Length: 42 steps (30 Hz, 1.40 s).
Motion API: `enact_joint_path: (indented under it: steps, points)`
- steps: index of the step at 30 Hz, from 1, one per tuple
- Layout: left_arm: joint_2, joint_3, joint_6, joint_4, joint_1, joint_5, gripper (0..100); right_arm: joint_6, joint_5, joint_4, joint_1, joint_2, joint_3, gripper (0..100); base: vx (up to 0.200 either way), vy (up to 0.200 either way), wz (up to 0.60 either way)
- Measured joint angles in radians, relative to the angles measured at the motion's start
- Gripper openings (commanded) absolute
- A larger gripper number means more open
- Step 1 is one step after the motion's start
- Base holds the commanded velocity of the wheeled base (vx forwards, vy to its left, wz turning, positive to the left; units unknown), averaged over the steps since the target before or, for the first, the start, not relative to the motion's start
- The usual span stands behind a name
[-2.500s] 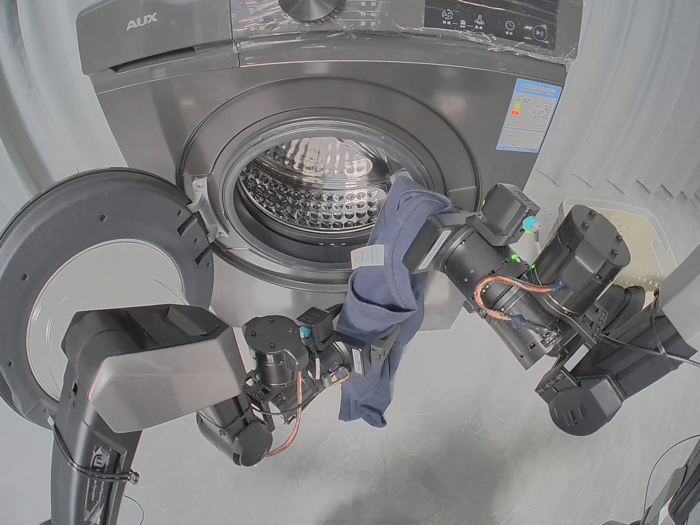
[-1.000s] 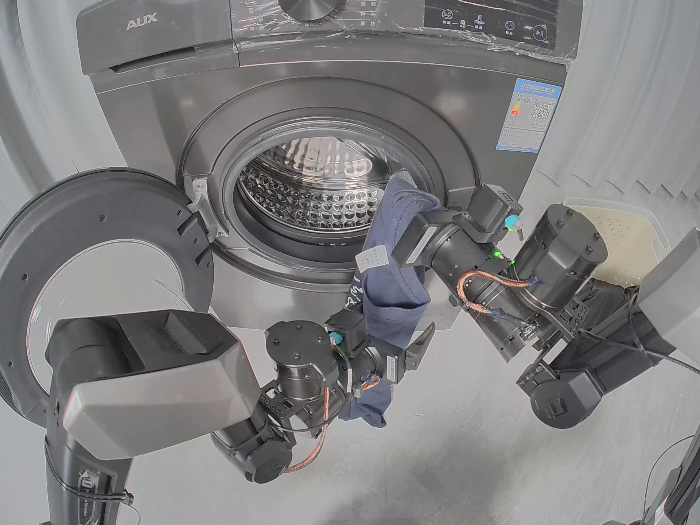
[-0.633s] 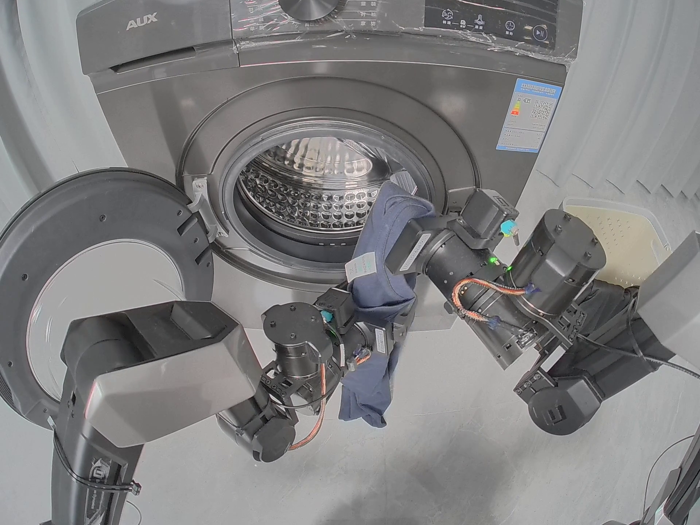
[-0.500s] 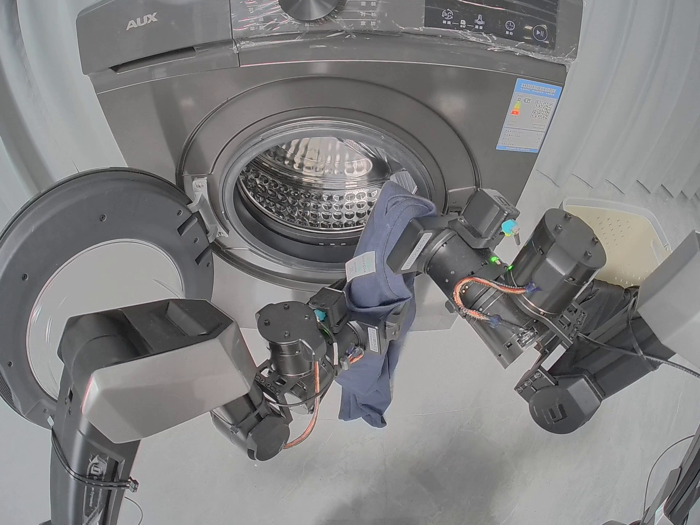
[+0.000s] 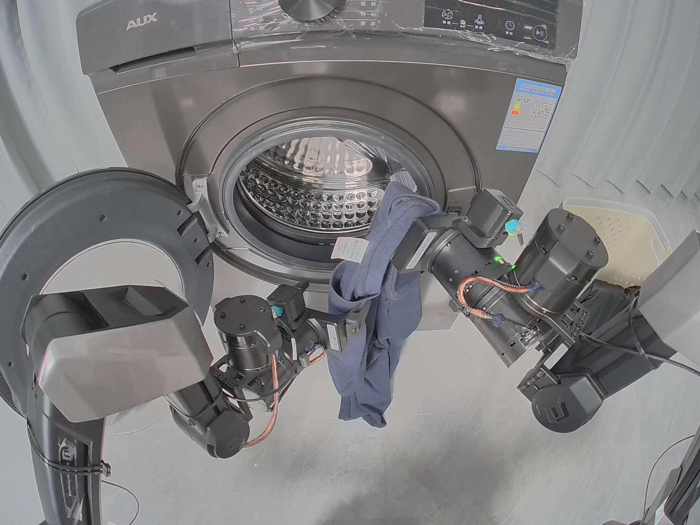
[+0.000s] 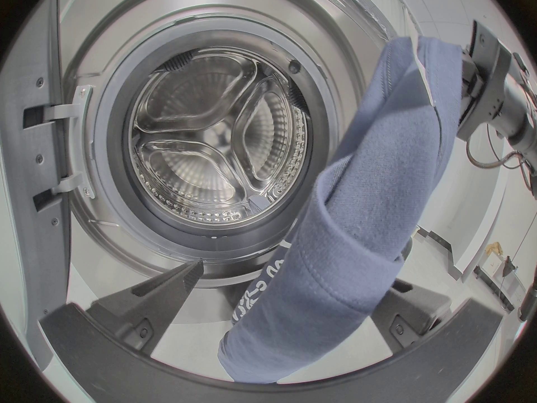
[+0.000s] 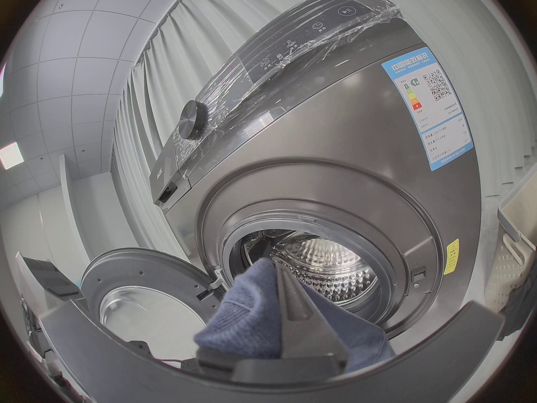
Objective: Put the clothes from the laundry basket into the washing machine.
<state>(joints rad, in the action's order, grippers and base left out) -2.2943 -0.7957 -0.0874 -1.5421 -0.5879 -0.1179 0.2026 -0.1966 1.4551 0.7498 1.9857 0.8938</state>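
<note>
**Finding 1.** Your right gripper (image 7: 271, 292) is clenched on the upper end of the blue shirt (image 5: 379, 308). It holds that end against the right edge of the washing machine (image 5: 328, 89) opening. The height makes sense, because the gripped end sits level with the mouth of the drum (image 5: 321, 184). From there the cloth can pass over the rim rather than catch beneath it.

**Finding 2.** Most of the shirt is outside the machine. It hangs down in front of the panel from the opening's right edge to below its lower edge. I judge this item as not yet loaded.

**Finding 3.** Your left gripper (image 6: 299, 275) sits below the lower edge of the opening. Its fingers (image 6: 168, 286) are spread and grasp nothing. The hanging part of the shirt lies in the gap between them, resting towards one side. I judge it is placed there to gather the loose length, so that both ends can go in together.

**Finding 4.** The door (image 5: 95, 257) is swung wide on the left edge of the opening, away from both arms.

**Finding 5.** The laundry basket (image 5: 627, 242) stands at the machine's right side, behind the right arm. I cannot tell from here what it holds.

**Risk.** If you push in with the right arm alone, the dangling length may drag over the rim and slip back out.
</note>
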Motion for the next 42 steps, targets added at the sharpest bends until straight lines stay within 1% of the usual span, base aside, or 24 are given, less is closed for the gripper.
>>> enact_joint_path:
  steps: [6, 13, 21, 26, 31, 32, 39, 42]
  points:
    - [0.030, 0.045, -0.001, -0.001, 0.006, 0.016, 100, 0.004, 0.000, -0.001, 0.000, -0.001, -0.003, 0, 0.000, 0.000, 0.00]
    - [0.046, 0.090, -0.003, -0.004, 0.013, 0.019, 100, 0.006, -0.001, 0.000, 0.000, -0.004, -0.004, 0, 0.000, 0.000, 0.00]
    - [0.050, 0.111, 0.000, -0.004, 0.055, 0.021, 100, 0.007, -0.003, 0.001, 0.001, -0.006, -0.007, 0, 0.000, 0.000, 0.00]
    - [0.048, 0.106, 0.000, -0.004, 0.060, 0.028, 100, 0.007, -0.004, 0.001, 0.007, -0.006, -0.007, 0, 0.000, 0.000, 0.00]
    - [0.037, 0.097, 0.000, -0.004, 0.054, 0.051, 100, 0.008, -0.007, 0.002, 0.011, -0.006, -0.007, 0, 0.000, 0.000, 0.00]
    - [0.035, 0.093, 0.000, -0.004, 0.053, 0.052, 0, 0.008, -0.008, 0.002, 0.011, -0.006, -0.007, 0, 0.000, 0.000, 0.00]
    - [0.021, 0.066, 0.000, -0.006, 0.050, 0.054, 0, 0.009, -0.010, 0.003, 0.012, -0.006, -0.007, 0, 0.000, 0.000, 0.00]
    - [0.019, 0.063, 0.002, -0.006, 0.046, 0.064, 0, 0.010, -0.011, 0.003, 0.012, -0.006, -0.007, 0, 0.000, 0.000, 0.00]
